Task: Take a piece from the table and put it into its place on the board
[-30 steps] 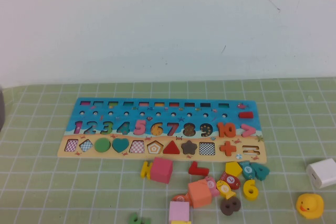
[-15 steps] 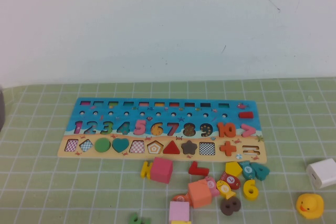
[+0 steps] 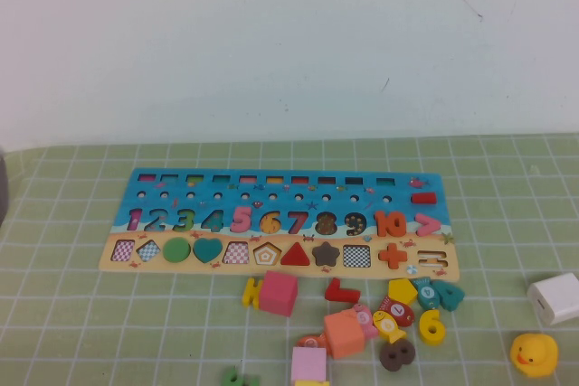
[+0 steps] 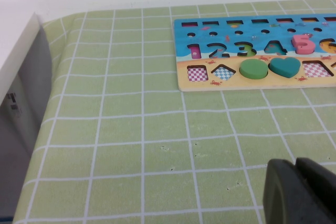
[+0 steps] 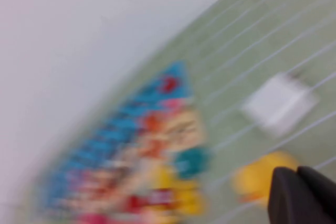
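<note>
The left gripper [image 4: 299, 192] hangs over the green checked surface [image 4: 131, 129], jaws pressed together, empty. The long blue and tan wooden board [image 3: 280, 223] lies flat. Near its right end sits the small yellow wooden 6 [image 3: 432, 326]. The right gripper [image 5: 303, 195] is clenched, empty.

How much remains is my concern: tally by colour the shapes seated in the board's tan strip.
Green circle: 1
Teal heart: 1
Red triangle: 1
Brown star: 1
Orange plus: 1
Total: 5
Left gripper left of the board, right gripper near the duck; both shut.
</note>
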Controlling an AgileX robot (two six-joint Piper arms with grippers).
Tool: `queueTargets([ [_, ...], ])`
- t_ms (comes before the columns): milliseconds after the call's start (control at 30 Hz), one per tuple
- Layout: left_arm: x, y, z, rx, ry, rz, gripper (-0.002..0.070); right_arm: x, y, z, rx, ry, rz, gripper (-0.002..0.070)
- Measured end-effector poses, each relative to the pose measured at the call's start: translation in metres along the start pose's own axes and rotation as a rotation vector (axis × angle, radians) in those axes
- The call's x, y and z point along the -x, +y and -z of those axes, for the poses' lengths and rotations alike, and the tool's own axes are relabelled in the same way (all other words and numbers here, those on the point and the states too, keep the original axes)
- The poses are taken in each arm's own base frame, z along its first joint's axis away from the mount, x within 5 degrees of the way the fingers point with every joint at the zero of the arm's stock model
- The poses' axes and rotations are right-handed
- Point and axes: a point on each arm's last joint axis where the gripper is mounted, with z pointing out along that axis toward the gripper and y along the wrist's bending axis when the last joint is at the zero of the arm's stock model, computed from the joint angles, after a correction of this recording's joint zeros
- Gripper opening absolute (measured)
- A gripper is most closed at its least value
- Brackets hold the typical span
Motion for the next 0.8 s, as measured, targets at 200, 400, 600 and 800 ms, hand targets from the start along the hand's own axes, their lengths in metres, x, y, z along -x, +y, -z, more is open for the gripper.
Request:
queueTargets([
  [200,0.000,0.000,0.000,0.000,0.000,0.000,-0.0001,-0.002,0.011,0.001,0.122,0.045,-0.354,-0.0001],
  [400,0.000,0.000,0.000,0.000,0.000,0.000,-0.0001,-0.002,0.012,0.001,0.132,0.034,-0.271,-0.0001],
  [600,0.000,0.000,0.000,0.000,0.000,0.000,-0.0001,-0.002,0.013,0.001,0.147,0.026,-0.133,-0.0001],
  [800,0.000,0.000,0.000,0.000,0.000,0.000,-0.0001,0.007,0.034,0.013,0.228,0.065,0.162,-0.0001],
])
